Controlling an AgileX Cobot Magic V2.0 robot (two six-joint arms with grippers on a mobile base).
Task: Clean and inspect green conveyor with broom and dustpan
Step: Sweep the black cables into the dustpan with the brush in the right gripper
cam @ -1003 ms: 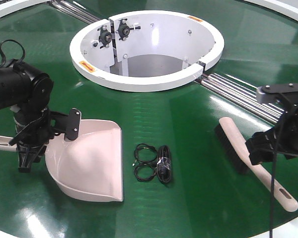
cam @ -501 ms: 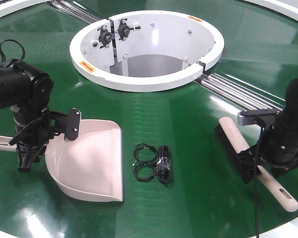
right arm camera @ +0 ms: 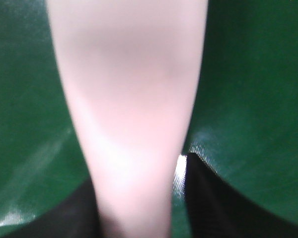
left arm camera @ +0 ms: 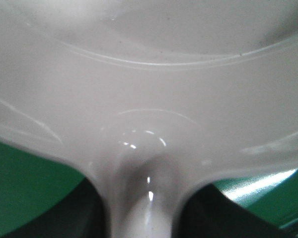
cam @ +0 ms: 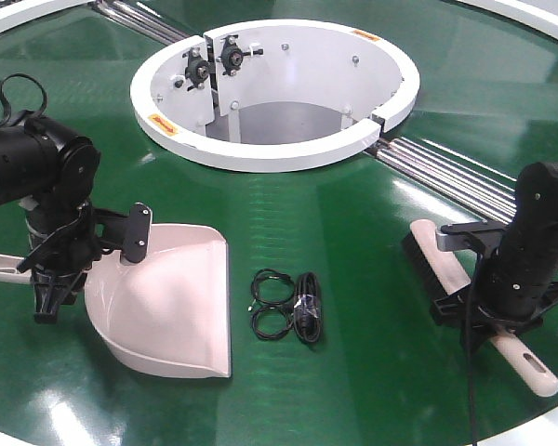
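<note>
The pale pink-beige dustpan (cam: 172,302) lies on the green conveyor (cam: 353,251) at the left, its lip facing the front right. My left gripper (cam: 51,279) is shut on the dustpan's neck (left arm camera: 141,198), dark fingers (left arm camera: 223,213) pressed to both sides. At the right lies the broom (cam: 435,253), black bristles toward the hub and handle end (cam: 532,370) toward the front edge. My right gripper (cam: 488,321) is low over the handle (right arm camera: 129,99) and straddles it, open. A sliver of green shows between the handle and the right finger (right arm camera: 216,198).
A bundle of black cable loops (cam: 288,305) lies on the belt between dustpan and broom. The white ring-shaped hub (cam: 274,149) sits behind, with silver rollers (cam: 446,172) running out to its right. The belt's white edge curves along the front.
My right arm has come straight down over the broom's handle. The left arm, dustpan and cable bundle have stayed in place.
</note>
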